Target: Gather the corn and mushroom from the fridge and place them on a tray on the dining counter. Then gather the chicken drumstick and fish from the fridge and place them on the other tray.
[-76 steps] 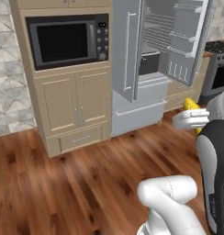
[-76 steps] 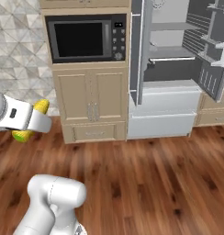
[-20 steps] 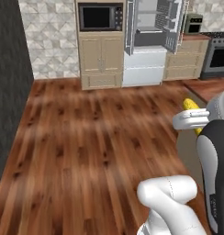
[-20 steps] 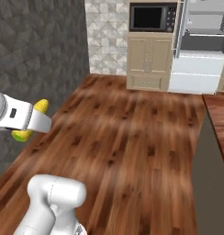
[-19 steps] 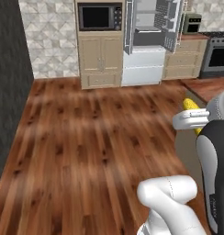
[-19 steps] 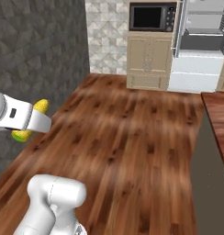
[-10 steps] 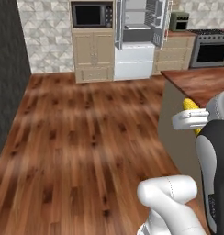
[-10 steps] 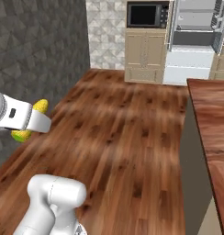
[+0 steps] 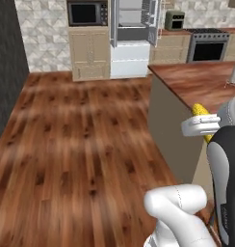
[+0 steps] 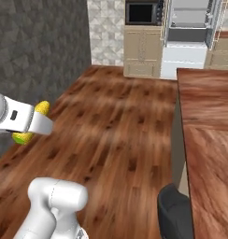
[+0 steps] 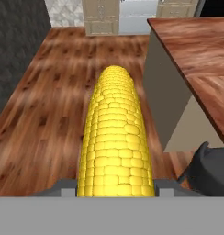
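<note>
The corn (image 11: 115, 137) lies lengthwise between the jaws, which are closed around its middle, its yellow cob running straight out from the gripper (image 11: 116, 186) so that the rounded tip points away over the wooden floor (image 11: 63, 101); in the left base view the corn (image 9: 200, 112) shows as a yellow end above the white hand (image 9: 200, 126), and in the right base view the corn (image 10: 35, 117) sticks out above and below the white hand (image 10: 27, 122), held well above the floor boards. Off to one side of the jaws, near but apart from the cob, stands the dining counter (image 11: 196, 59) with its dark red-brown wood top and pale grey side wall; in the left base view its long edge runs just behind the held corn. A dark rounded chair back (image 10: 175, 215) rises close to the counter's edge, beside and below the jaws in the hand view. Far ahead of the jaws, across the floor, the fridge (image 9: 131, 36) stands with its doors open, with pale cabinets (image 9: 89, 53) and a built-in microwave (image 9: 87, 13) to one side of it, and a black stove (image 9: 208, 46) with a toaster (image 9: 174, 20) on the worktop to the other side. A dark grey wall (image 10: 36, 51) runs along the far side of the floor from the counter
</note>
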### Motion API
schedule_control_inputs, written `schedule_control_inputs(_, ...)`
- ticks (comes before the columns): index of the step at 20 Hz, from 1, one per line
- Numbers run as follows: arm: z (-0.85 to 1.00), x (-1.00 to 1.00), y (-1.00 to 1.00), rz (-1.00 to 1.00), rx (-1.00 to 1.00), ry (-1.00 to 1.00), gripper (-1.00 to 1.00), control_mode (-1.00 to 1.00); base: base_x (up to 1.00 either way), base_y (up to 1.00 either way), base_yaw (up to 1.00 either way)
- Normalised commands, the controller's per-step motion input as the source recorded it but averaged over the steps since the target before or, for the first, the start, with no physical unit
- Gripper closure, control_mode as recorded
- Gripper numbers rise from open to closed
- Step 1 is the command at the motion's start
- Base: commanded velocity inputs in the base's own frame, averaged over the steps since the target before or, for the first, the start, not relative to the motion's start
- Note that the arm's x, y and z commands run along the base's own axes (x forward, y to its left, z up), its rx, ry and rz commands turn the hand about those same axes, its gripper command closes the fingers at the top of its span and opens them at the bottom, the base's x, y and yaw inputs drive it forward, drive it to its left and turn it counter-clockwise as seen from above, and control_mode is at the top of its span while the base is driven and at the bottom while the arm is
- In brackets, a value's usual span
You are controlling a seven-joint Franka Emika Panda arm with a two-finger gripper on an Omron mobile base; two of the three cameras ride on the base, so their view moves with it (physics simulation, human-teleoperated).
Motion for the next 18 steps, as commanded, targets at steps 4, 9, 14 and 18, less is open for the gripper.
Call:
schedule_control_inputs(4,0.00,0.00,0.00,0.00,0.00,0.00,1.00,1.00,-1.00,-0.41,0.00)
schedule_control_inputs(9,0.00,0.00,0.00,0.00,0.00,0.00,1.00,1.00,-1.00,-0.42,0.00)
schedule_control_inputs(14,0.00,0.00,0.00,0.00,0.00,0.00,1.00,1.00,-1.00,-0.53,0.00)
schedule_control_inputs(18,0.00,0.00,0.00,0.00,0.00,0.00,1.00,1.00,-1.00,-0.55,0.00)
